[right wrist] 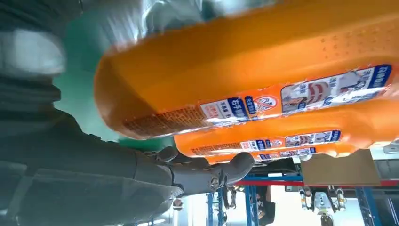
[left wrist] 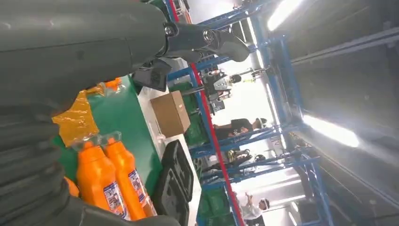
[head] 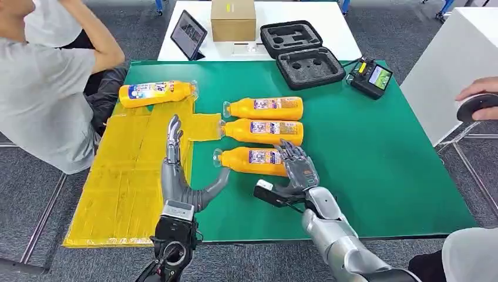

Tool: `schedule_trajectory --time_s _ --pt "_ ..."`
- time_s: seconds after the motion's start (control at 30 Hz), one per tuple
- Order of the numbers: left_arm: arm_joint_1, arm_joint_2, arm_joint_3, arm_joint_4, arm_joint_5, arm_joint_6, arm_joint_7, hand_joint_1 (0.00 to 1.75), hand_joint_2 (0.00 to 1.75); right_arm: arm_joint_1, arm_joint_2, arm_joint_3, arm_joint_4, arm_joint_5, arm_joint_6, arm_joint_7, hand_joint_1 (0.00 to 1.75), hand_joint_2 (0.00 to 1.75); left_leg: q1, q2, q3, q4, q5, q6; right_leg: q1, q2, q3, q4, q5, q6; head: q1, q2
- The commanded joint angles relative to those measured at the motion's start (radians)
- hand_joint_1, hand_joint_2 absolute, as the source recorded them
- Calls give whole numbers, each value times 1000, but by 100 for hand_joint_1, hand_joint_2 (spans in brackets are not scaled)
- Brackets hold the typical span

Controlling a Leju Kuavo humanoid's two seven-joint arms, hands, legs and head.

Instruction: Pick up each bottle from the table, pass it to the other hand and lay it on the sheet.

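While three orange bottles lie side by side on the green table (head: pixel 382 164), caps pointing toward the yellow sheet (head: pixel 126 182), the right hand (head: pixel 298 170) rests at the base end of the near bottle (head: pixel 251 160), its fingers draped over the bottle's end. Whether it actually grips the bottle cannot be told; the right wrist view shows that bottle close against the hand with the thumb beneath it. The left hand (head: pixel 179 176) is wide and holds nothing, fingers straight up over the sheet's edge, thumb reaching toward the near bottle's cap, just short of it. The middle bottle (head: pixel 262 131) and far bottle (head: pixel 264 108) lie beyond the near one. A fourth bottle (head: pixel 156 93) lies on the sheet's far end.
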Motion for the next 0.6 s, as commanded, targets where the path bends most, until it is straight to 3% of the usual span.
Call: schedule_trajectory --time_s 0.03,0.23,0.6 --pt "-43 7 -4 67 1 0 3 0 175 -35 28 35 80 -7 18 -16 0 175 1 0 3 0 -1 -2 1 2 2 0 -1 -2 0 0" --pt "-47 0 6 65 10 0 3 0 175 -24 56 73 90 -5 44 -21 0 175 1 0 2 0 -1 -2 1 1 2 0 -1 -2 0 0" --pt "-46 11 9 65 23 0 3 0 175 -72 2 140 136 72 120 155 0 175 1 -2 3 0 -1 -2 1 0 4 0 -1 -2 0 0"
